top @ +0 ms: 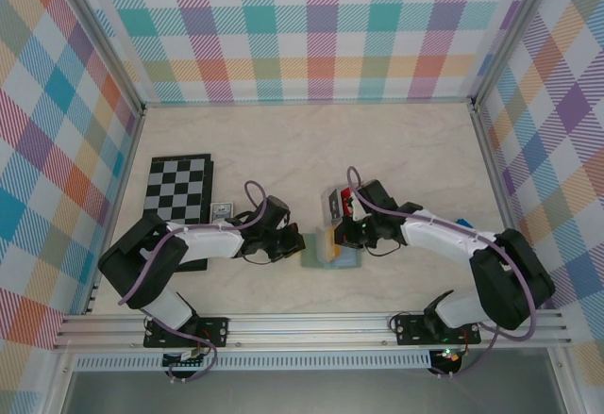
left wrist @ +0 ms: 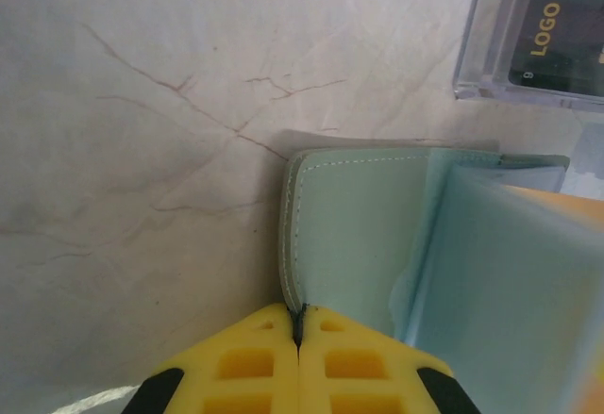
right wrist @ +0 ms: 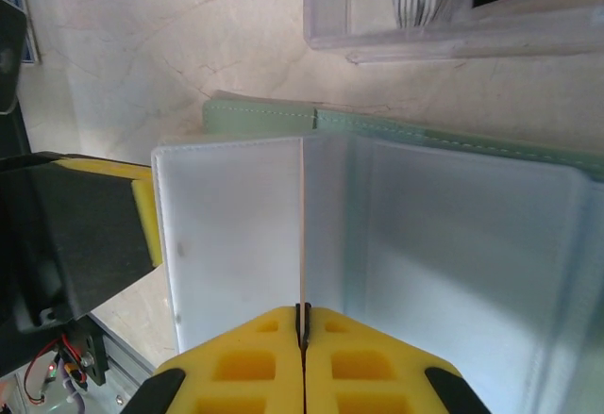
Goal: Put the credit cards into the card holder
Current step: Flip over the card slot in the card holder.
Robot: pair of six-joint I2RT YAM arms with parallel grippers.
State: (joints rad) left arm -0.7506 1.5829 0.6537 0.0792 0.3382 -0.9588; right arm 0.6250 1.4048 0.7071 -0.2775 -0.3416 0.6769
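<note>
Card holder (left wrist: 351, 235) open beside the clear tray (left wrist: 475, 46); left gripper (left wrist: 298, 331) clamps its cover, right gripper (right wrist: 303, 318) pinches its sleeve.

Light falls bright and even from above across the table (top: 283, 140); my arms cast only short, soft shadows. At my left wrist the holder (left wrist: 349, 235) throws a faint grey shadow along its far edge, and my yellow fingers (left wrist: 245, 367) blur, too close for focus. At my right wrist the tray (right wrist: 425, 46) glints along its rims, the sleeves (right wrist: 236, 235) look milky, and the left edge is dark and unfocused.
</note>
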